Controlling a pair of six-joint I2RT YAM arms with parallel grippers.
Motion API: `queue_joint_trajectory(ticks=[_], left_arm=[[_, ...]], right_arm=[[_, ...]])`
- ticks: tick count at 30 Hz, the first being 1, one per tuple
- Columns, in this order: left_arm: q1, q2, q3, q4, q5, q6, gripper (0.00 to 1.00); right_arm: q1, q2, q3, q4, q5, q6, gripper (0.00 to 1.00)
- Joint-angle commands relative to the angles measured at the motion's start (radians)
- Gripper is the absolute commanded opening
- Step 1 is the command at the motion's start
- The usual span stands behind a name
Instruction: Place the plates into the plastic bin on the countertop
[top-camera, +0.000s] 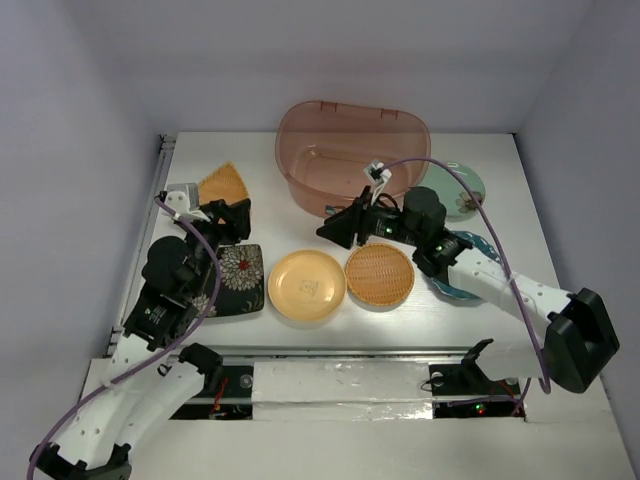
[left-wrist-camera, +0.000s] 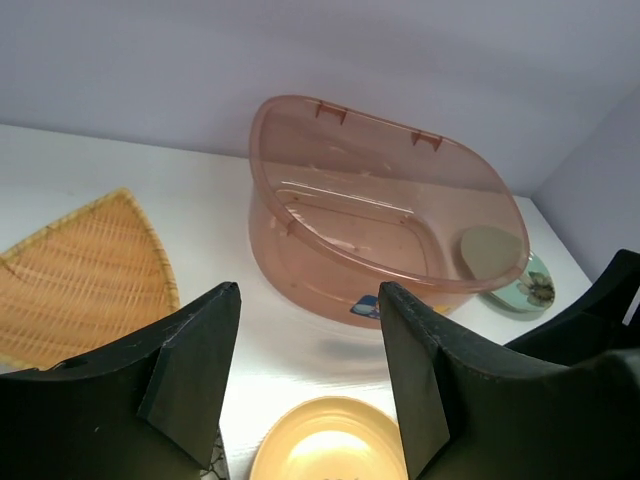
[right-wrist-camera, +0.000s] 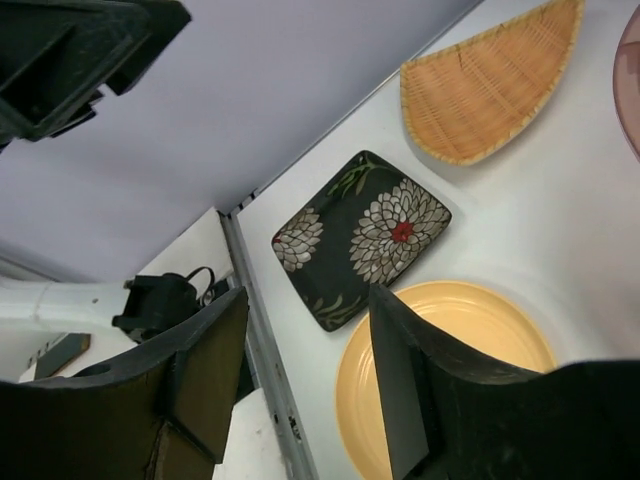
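The pinkish translucent bin (top-camera: 352, 155) stands empty at the back centre of the white countertop (top-camera: 330, 330). In front lie the orange fan plate (top-camera: 225, 185), black floral plate (top-camera: 238, 280), yellow plate (top-camera: 306, 286) and orange ribbed plate (top-camera: 380, 274). The pale green plate (top-camera: 460, 190) lies right of the bin. The teal scalloped plate (top-camera: 455, 288) is mostly hidden under my right arm. My left gripper (top-camera: 228, 218) is open and empty between the fan plate and the floral plate. My right gripper (top-camera: 342, 224) is open and empty, above the table between the bin and the yellow plate.
In the left wrist view the bin (left-wrist-camera: 370, 230), fan plate (left-wrist-camera: 85, 275) and yellow plate (left-wrist-camera: 325, 445) lie ahead of the open gripper (left-wrist-camera: 310, 380). The right wrist view shows the floral plate (right-wrist-camera: 360, 235), the yellow plate (right-wrist-camera: 450, 350) and the table's left metal edge (right-wrist-camera: 265, 360).
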Motion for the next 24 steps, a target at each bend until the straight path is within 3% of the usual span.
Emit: queue_joint_trajectory(ticks=[1,7,8,10,12,15,24], left_arm=[[0.006,-0.042,0.008,0.021,-0.031,0.052,0.55],[0.006,-0.097,-0.039,0.017,-0.052,0.078,0.55],[0.006,-0.102,-0.042,0.024,-0.039,0.078,0.54],[0.006,-0.099,-0.047,0.029,-0.031,0.078,0.45],[0.006,-0.097,-0.047,0.029,-0.026,0.074,0.34],[0.006,-0.100,-0.038,0.009,-0.055,0.063,0.00],[0.006,-0.145,-0.041,0.003,-0.108,0.049,0.00]], right_arm=[[0.027,0.035,0.081,0.018,0.024,-0.010,0.57],[0.052,0.149,0.170,-0.028,0.091,-0.011,0.26],[0.061,0.167,0.185,-0.039,0.096,-0.016,0.12],[0.072,0.224,0.245,-0.083,0.116,-0.028,0.02],[0.084,0.259,0.306,-0.125,0.128,-0.040,0.00],[0.084,0.356,0.395,-0.195,0.182,-0.068,0.00],[0.142,0.624,0.647,-0.365,0.298,-0.103,0.00]])
